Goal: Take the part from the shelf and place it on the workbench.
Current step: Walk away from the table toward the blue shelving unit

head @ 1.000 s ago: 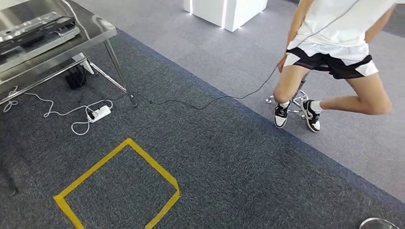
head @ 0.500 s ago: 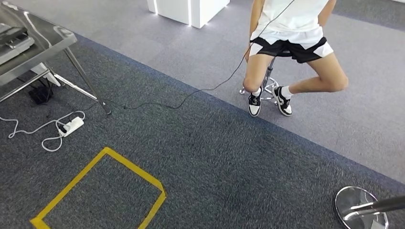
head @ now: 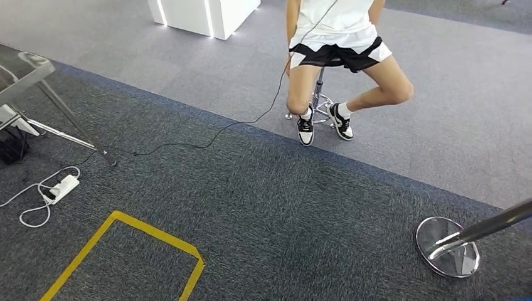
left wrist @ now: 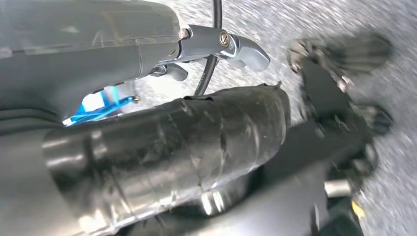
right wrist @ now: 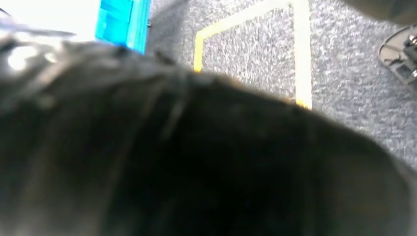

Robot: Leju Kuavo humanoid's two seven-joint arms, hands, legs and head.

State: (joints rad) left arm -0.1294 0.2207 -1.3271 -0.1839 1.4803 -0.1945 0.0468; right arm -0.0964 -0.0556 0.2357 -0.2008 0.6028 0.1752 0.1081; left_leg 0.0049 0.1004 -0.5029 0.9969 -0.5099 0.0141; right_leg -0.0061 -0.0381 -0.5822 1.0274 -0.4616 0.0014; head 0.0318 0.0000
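Note:
No part or shelf can be made out in the head view, which looks down at carpet. A corner of the metal workbench shows at the far left. In the left wrist view my left hand comes in as a grey cover with a straight grey thumb. Nothing sits against the thumb, and the darker fingers are too blurred to read. A black blurred mass lies right against the right wrist camera, and I cannot tell my right hand from it.
A person sits on a stool ahead, a black cable running from them to the table leg. A white power strip and yellow floor tape lie at left. A chrome post base stands at right.
The camera has turned right: the workbench has slid almost out at the left and the chrome post base has come in at the right. The person stays seated.

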